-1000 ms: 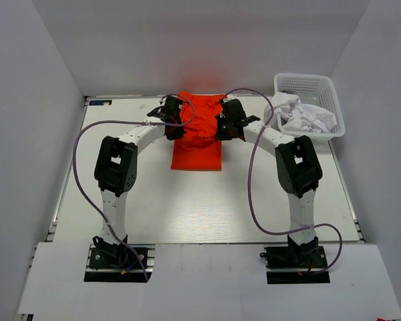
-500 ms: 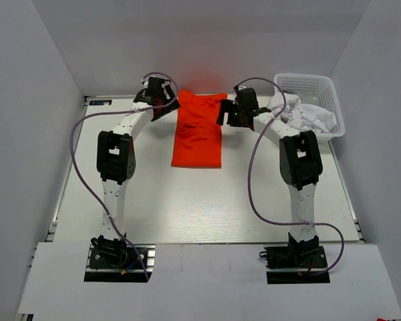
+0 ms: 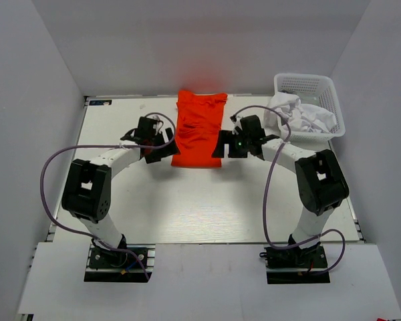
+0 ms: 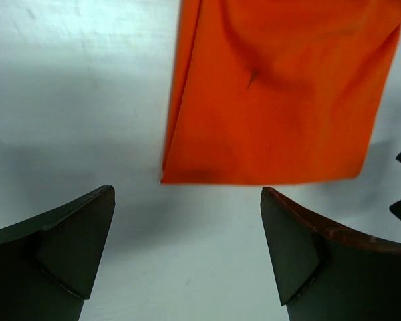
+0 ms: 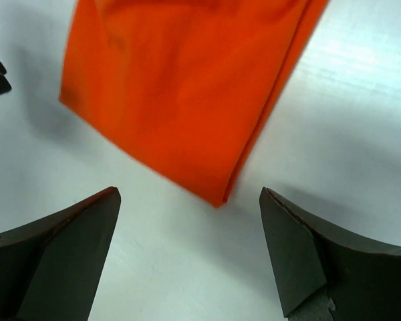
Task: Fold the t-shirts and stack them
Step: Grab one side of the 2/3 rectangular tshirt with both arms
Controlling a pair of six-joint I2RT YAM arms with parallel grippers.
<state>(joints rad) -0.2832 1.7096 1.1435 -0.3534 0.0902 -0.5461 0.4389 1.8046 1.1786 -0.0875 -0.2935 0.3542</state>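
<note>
left gripper point(image 4: 187, 192) spread wide, empty | right gripper point(image 5: 189, 191) gaping too | tip: pinch both near corners of orange shirt point(image 3: 199, 130) evenly, catch every layer

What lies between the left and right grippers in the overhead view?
The near end of the orange-red t-shirt, lying flat, fills the stretch between the left gripper and the right gripper, as the top external view shows.
</note>
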